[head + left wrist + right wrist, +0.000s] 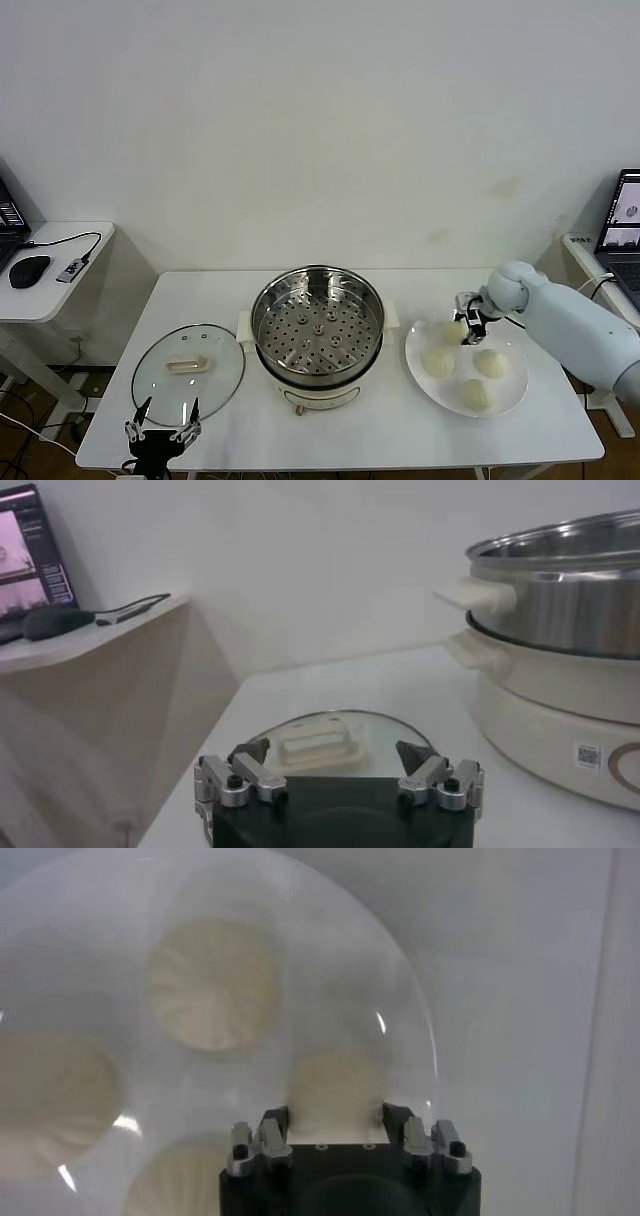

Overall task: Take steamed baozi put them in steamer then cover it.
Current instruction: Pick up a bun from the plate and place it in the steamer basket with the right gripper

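Note:
Several cream-white steamed baozi lie on a white plate (515, 388) at the table's right. My right gripper (466, 322) (335, 1113) is down at the plate's far left side, shut on one baozi (456, 331) (335, 1083), with a finger against each side of it. The other baozi (438, 362) (213, 983) rest on the plate. The shiny steamer (262, 312) (570, 610) stands mid-table, its perforated tray bare. The glass cover (215, 385) (385, 730) lies flat to its left. My left gripper (167, 408) (333, 752) waits open at the table's front edge, just short of the cover.
A side table (60, 300) with a mouse and cable stands at the far left. A laptop (622, 212) sits beyond the table's right end. The wall runs close behind the table.

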You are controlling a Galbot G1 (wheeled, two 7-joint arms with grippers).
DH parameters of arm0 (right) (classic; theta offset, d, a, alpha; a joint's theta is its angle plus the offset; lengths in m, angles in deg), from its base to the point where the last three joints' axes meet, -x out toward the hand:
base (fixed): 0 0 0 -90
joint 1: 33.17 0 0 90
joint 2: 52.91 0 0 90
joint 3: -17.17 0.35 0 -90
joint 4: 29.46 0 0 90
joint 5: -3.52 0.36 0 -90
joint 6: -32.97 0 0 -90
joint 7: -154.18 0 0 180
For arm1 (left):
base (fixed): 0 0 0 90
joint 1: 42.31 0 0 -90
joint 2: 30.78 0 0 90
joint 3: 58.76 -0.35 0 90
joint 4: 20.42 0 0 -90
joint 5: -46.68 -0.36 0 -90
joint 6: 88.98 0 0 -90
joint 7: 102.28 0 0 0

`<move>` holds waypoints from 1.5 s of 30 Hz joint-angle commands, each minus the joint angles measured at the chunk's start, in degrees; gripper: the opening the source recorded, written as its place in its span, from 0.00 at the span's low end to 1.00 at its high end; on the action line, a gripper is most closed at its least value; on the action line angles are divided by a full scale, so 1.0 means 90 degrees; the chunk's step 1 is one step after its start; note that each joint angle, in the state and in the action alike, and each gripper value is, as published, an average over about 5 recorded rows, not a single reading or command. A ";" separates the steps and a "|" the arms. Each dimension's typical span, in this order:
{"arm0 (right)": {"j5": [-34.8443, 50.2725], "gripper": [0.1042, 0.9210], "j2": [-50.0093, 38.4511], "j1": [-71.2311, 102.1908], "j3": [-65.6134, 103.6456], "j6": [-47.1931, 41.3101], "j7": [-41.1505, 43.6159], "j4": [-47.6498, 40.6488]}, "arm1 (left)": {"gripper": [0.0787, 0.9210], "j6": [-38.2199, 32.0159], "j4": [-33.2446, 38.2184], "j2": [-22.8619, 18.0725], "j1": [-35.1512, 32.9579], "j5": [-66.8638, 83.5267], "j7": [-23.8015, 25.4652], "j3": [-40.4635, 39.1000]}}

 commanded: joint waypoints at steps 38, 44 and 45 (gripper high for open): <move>0.1293 0.61 0.3473 -0.3798 -0.3795 0.3377 -0.0452 0.0316 | 0.88 -0.0085 0.0138 0.0195 -0.0080 0.0296 0.0070 0.0292; 0.0407 0.61 0.3685 -0.3362 -0.3692 0.3948 -0.0548 -0.0105 | 0.88 -0.0103 0.0110 0.0167 -0.0066 0.0287 0.0067 0.0291; 0.0311 0.61 0.3709 -0.3305 -0.3685 0.4014 -0.0557 -0.0158 | 0.88 -0.0103 0.0110 0.0163 -0.0063 0.0284 0.0068 0.0290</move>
